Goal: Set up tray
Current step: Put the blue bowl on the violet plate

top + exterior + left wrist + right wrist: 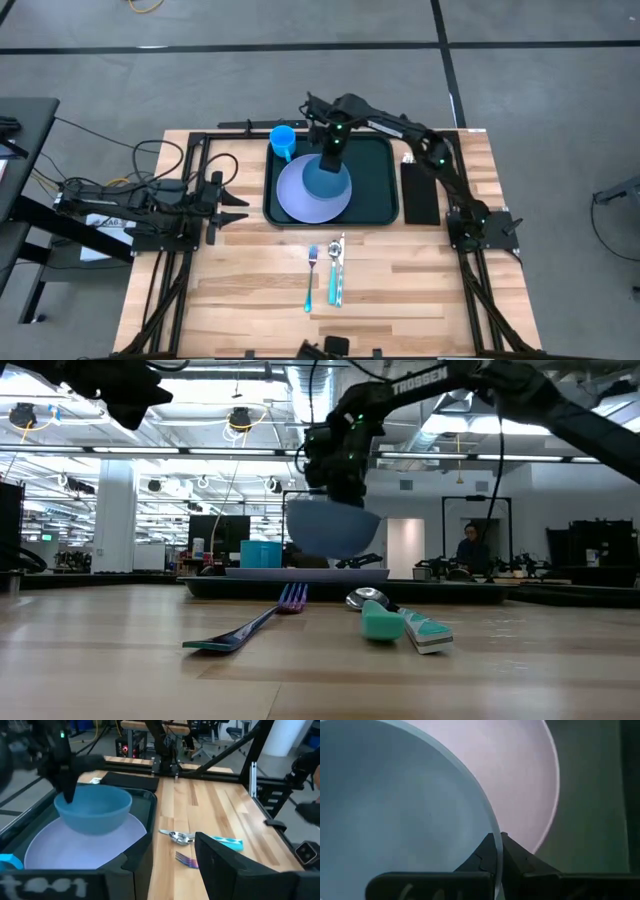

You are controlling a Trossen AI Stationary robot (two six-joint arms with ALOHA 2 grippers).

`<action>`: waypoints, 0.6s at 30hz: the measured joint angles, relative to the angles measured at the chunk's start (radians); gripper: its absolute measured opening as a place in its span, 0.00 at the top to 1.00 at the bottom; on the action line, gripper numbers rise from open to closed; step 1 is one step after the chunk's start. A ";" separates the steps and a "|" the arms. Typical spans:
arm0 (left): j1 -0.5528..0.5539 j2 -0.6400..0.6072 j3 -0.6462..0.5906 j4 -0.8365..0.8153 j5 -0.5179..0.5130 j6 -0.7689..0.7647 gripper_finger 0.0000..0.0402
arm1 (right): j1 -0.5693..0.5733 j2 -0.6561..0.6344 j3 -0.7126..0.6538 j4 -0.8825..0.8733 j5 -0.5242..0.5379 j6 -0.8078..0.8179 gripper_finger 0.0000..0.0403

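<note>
Over on the left, the left gripper waits above the table with its fingers apart — holding nothing. Next comes the green tray, with a cup and a plate on it. Above the plate, the right gripper pinches the rim of a blue bowl.

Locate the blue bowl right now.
The blue bowl hangs over the lavender plate in the tray, its rim pinched by the right gripper; the low view shows it lifted clear.
</note>
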 joint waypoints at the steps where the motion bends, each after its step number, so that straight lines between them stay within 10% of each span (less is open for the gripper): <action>1: 0.000 0.000 0.000 0.002 0.000 0.000 0.67 | 0.000 0.019 0.016 -0.003 0.000 -0.004 1.00; 18: 0.000 0.000 0.000 0.008 -0.008 0.005 0.67 | -0.002 0.098 0.052 0.025 -0.003 0.059 1.00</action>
